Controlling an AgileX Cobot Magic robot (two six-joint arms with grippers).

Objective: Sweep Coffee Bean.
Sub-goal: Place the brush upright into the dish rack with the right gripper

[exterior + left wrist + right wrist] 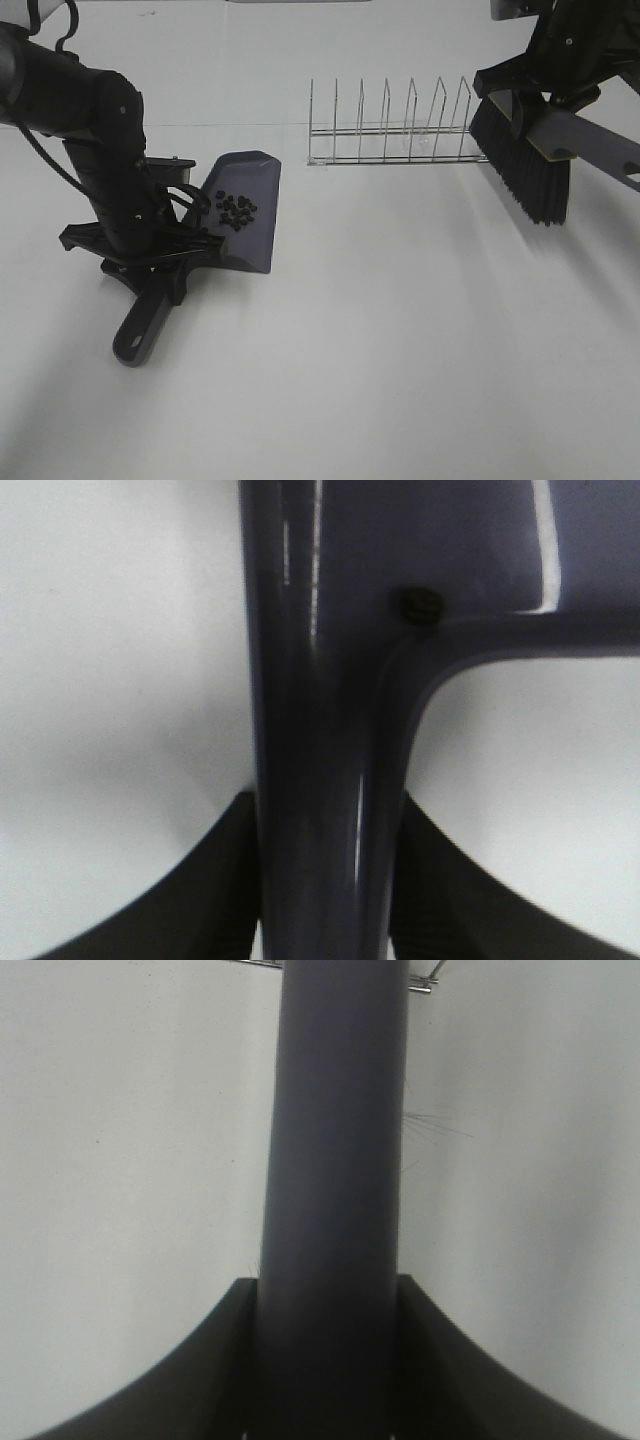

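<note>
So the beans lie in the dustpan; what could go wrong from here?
1. The coffee beans lie loose in the dustpan, whose front edge is open. If the left gripper tilts the handle forward while lifting, they may roll out.
2. The brush, held by the right gripper, hangs close beside the wire rack. A careless swing could catch its bristles on the wires.

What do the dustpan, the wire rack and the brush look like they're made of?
The dustpan: likely moulded plastic, grey-blue and glossy, with bright streak reflections along its handle. The wire rack: thin metal rods, apparently, silvery. The brush: bristles probably synthetic fibre, matte black, in fine separate strands.
</note>
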